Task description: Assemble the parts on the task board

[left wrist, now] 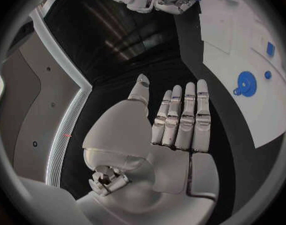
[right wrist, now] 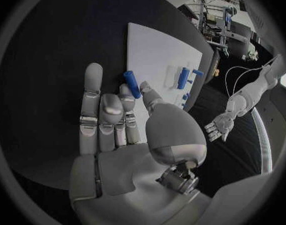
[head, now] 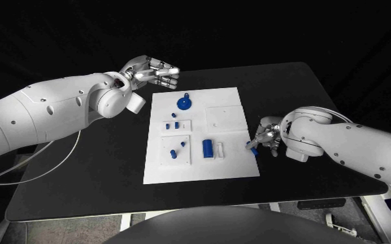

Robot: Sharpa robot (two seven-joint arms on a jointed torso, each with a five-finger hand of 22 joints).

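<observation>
Pinching a small blue cylinder [right wrist: 132, 84] (smooth, rod-shaped), the right hand [head: 267, 136] borders the flat white task board [head: 232, 165]; left hand [head: 152, 72] spread empty.

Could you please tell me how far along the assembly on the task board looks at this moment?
Early. Several blue parts stand on the task board, including a round blue disc and a blue cylinder. The right hand pinches a blue peg by the board's edge. The left hand hovers open beyond the board's far corner. Whether any part is seated is unclear.
</observation>
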